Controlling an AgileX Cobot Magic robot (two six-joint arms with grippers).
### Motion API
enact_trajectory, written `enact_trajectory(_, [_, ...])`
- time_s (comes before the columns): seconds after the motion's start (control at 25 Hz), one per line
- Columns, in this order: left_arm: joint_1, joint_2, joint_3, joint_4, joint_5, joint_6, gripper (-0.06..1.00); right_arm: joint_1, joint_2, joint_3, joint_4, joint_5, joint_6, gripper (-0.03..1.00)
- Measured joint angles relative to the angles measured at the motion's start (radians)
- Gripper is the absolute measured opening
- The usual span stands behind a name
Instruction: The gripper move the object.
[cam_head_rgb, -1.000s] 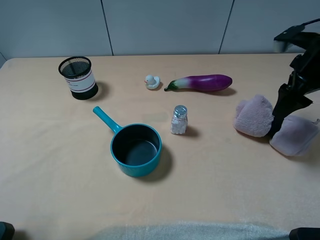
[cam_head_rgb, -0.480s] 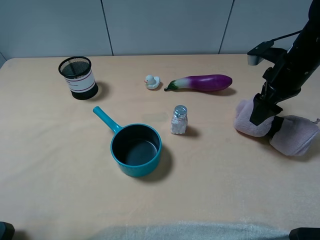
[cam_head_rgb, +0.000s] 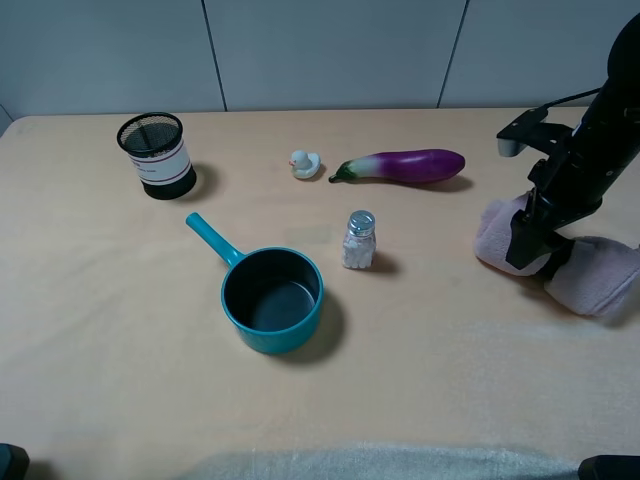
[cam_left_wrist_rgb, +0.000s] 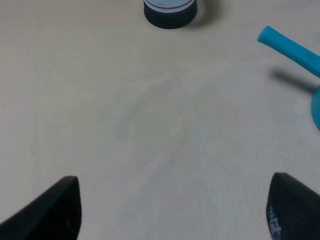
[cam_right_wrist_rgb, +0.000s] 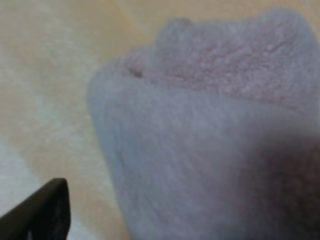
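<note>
Plush towel (cam_head_rgb: 600, 278), mauve-pink, lying at the right edge of the tan surface (cam_head_rgb: 450, 350), near the eggplant (cam_head_rgb: 410, 165). Right pincer (cam_head_rgb: 533, 250) closed on the towel's middle — a fluffy lobe bulges to either side. Left pincer (cam_left_wrist_rgb: 172, 210) spread wide over the surface, holding nothing — teal saucepan handle (cam_left_wrist_rgb: 287, 45) nearby.

Plush towel (cam_head_rgb: 595, 280): deep, fluffy cloth pile, matt. Tabletop (cam_head_rgb: 450, 370): smooth, matt tan surface, faintly mottled. Saucepan (cam_head_rgb: 270, 337): glossy teal coating outside, dull dark lining inside. Eggplant (cam_head_rgb: 410, 165): smooth, glossy skin with highlights. Shaker (cam_head_rgb: 358, 240): clear body, glass or plastic, under a shiny metallic cap. Pen cup (cam_head_rgb: 155, 155): black wire mesh with a white, paper-like label band. Toy duck (cam_head_rgb: 304, 163): smooth; material too small to tell. Right gripper (cam_head_rgb: 535, 262): hard, matt black fingers (cam_right_wrist_rgb: 40, 212).
</note>
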Motion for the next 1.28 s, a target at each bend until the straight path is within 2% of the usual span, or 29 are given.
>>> enact_trajectory(0.28, [0.0,0.0,0.0,0.001,0.0,0.001,0.75,-0.016,0.0,0.021,-0.005,-0.032,0.023,0.61])
enact_trajectory(0.56, [0.0,0.0,0.0,0.001,0.0,0.001,0.75,-0.016,-0.002,0.128,-0.004,-0.217,0.023,0.61])
enact_trajectory(0.72, [0.0,0.0,0.0,0.001,0.0,0.001,0.75,-0.019,-0.004,0.143,0.009,-0.248,0.023,0.59])
enact_trajectory(0.92, [0.0,0.0,0.0,0.001,0.0,0.001,0.75,-0.019,-0.004,0.143,0.011,-0.256,0.023,0.5])
enact_trajectory(1.12, [0.0,0.0,0.0,0.001,0.0,0.001,0.75,-0.019,-0.004,0.143,0.019,-0.256,0.023,0.35])
enact_trajectory(1.28, [0.0,0.0,0.0,0.001,0.0,0.001,0.75,-0.019,-0.004,0.143,0.027,-0.253,0.026,0.34])
